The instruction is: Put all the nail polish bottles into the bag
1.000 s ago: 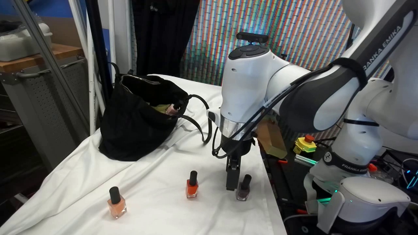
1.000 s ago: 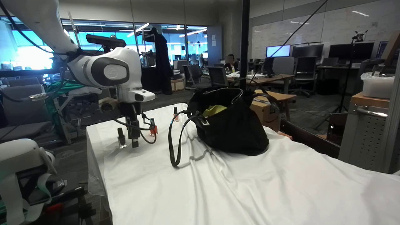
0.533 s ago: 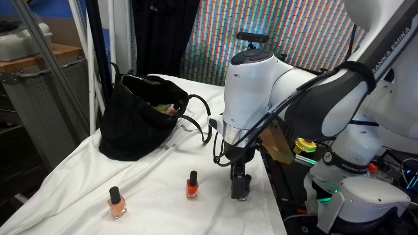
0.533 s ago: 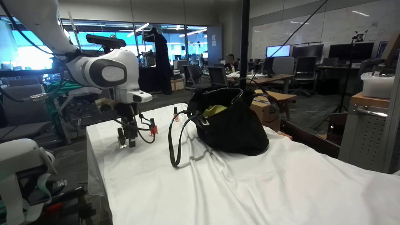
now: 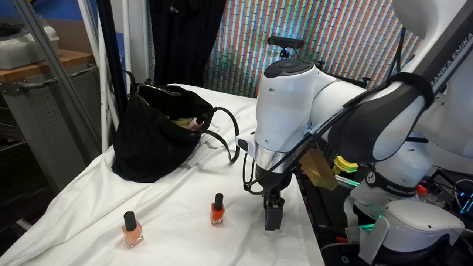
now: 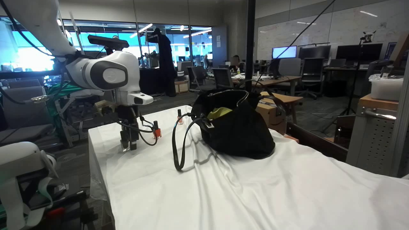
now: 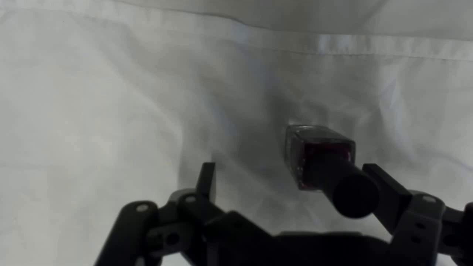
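The black fabric bag [image 5: 147, 147] stands open on the white cloth, also in an exterior view [image 6: 238, 135]. A pale pink bottle [image 5: 194, 124] lies inside its mouth by the yellowish lining. A peach-orange bottle [image 5: 132, 235] and a red-orange bottle [image 5: 217, 213] stand upright on the cloth. My gripper [image 7: 289, 166] points down, open, around the dark bottle [image 7: 319, 147]. The dark bottle stands upright between the fingers, its cap close to the right finger in the wrist view; touch cannot be told. In an exterior view the gripper [image 5: 274, 221] hides this bottle.
The bag's looped handle [image 5: 236, 144] hangs onto the cloth on the robot's side. The cloth-covered table's edge [image 5: 308, 236] runs just beside the gripper. A dark pole [image 6: 250, 41] rises behind the bag. The red-orange bottle [image 6: 157, 132] stands near the gripper's cable.
My gripper has moved down and towards the table edge, from beside the dark bottle to around it. It stays open. The bag and the other bottles have not moved.
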